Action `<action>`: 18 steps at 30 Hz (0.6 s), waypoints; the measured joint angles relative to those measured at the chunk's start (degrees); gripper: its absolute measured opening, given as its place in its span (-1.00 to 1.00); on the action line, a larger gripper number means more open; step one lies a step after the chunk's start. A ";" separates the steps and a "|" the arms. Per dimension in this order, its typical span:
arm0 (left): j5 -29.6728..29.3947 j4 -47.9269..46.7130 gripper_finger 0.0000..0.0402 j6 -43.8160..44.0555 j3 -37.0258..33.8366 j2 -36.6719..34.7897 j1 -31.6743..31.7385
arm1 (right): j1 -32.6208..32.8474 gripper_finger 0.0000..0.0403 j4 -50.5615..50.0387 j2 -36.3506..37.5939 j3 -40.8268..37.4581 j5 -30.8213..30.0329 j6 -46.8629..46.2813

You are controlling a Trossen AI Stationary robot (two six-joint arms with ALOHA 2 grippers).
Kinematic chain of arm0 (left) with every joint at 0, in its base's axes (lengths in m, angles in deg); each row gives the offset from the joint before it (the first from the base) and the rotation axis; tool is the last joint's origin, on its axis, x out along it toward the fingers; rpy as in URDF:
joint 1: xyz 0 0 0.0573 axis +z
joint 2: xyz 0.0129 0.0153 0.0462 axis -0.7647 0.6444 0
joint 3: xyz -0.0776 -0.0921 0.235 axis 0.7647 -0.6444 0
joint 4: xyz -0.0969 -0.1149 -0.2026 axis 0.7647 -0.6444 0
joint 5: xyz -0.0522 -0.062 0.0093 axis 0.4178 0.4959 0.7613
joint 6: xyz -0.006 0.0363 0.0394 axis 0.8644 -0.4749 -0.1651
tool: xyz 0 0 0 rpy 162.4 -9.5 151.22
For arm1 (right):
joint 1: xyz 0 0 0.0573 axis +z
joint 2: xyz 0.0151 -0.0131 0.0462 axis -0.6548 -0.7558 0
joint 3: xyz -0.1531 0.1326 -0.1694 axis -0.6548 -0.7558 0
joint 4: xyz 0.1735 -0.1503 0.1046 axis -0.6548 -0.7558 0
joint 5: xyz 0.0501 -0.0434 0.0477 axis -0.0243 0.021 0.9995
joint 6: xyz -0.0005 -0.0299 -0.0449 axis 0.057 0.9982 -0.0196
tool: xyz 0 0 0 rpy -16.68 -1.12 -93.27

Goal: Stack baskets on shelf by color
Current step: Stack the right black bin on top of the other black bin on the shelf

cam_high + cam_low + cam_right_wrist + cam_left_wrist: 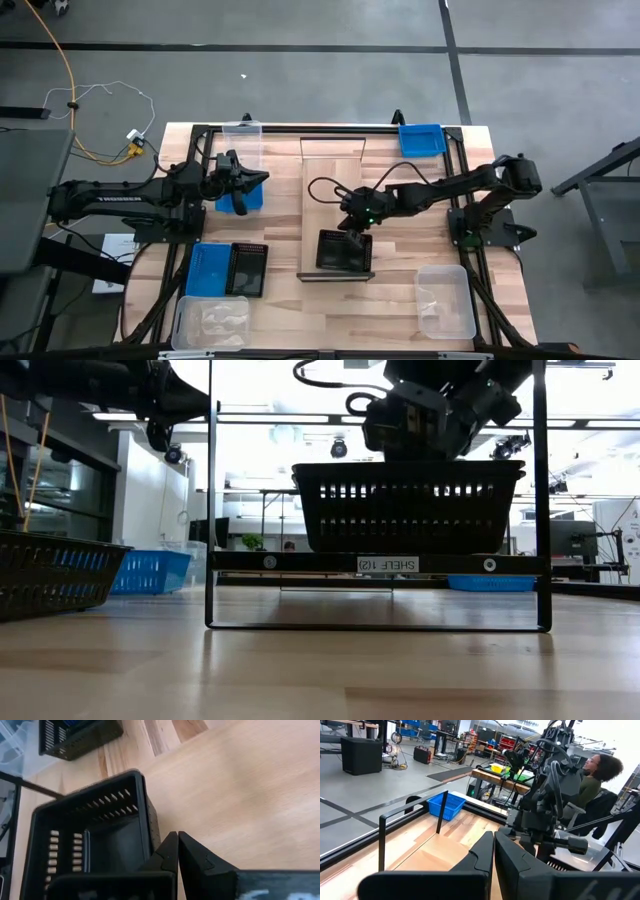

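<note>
L hand [262,179] & R hand [352,232], both fingers pressed together, arms extended inward.

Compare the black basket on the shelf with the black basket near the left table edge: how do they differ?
The black basket on the shelf stands alone on the light-wood shelf, with the shut right gripper at its rim. The black basket near the left edge sits on the tabletop, beside a blue basket, with no gripper near it. Both are black, perforated and upright.

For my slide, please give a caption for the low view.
Black perforated plastic basket resting on the light-wood shelf, right gripper shut just above its rim.
</note>
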 joint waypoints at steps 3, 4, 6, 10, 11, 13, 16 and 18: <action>0.00 -0.09 -0.98 0.00 0.00 0.00 0.00 | 0.13 -1.00 2.03 -0.77 0.02 0.66 0.09; 0.00 -0.17 -0.98 0.00 0.00 0.00 0.01 | 0.24 -1.00 2.84 -1.06 0.02 0.87 0.11; 0.00 -0.23 -0.98 0.00 0.00 0.00 0.00 | 0.44 -1.00 3.86 -1.11 0.02 0.98 0.27; 0.00 -0.28 -0.98 0.02 0.00 0.00 0.00 | 0.50 -1.00 5.74 -1.27 0.06 1.40 0.63; 0.02 -0.30 -0.98 0.00 0.00 0.00 0.00 | 0.50 -1.00 6.25 -1.31 0.06 1.46 0.77; 0.02 -0.28 -0.98 0.01 0.00 0.00 0.00 | 0.50 -1.00 6.62 -1.31 0.06 1.61 1.35; 0.02 -0.30 -0.98 0.01 0.00 0.00 0.00 | 0.48 -1.00 7.02 -1.31 0.06 3.20 1.68; 0.02 -0.31 -0.98 0.00 0.00 0.00 0.00 | 0.53 -1.00 7.07 -1.31 0.06 4.06 1.70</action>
